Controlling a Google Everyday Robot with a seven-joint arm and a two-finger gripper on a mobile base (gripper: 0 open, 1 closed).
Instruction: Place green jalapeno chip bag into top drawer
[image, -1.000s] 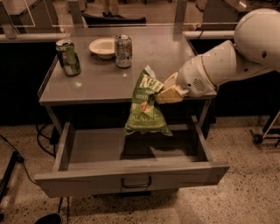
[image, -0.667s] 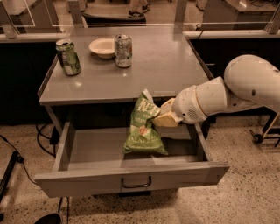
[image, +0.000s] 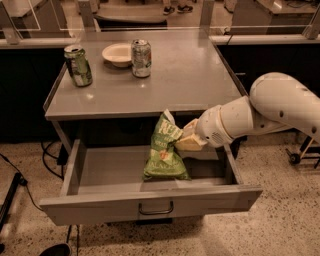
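Observation:
The green jalapeno chip bag (image: 165, 152) hangs upright inside the open top drawer (image: 150, 205), its lower edge at or near the drawer floor, right of centre. My gripper (image: 184, 140) reaches in from the right on a white arm and is shut on the bag's upper right edge, just below the tabletop's front edge. The drawer is pulled fully out, with its bar handle (image: 156, 209) at the front centre.
On the grey tabletop (image: 190, 80) stand a green-and-white soda can (image: 78, 65) at far left, a white bowl (image: 117, 54) and a silver can (image: 141, 58). Cables lie on the speckled floor at left. A dark cabinet stands at right behind my arm.
My gripper has lowered the bag from in front of the table edge down into the drawer. The arm has dropped with it.

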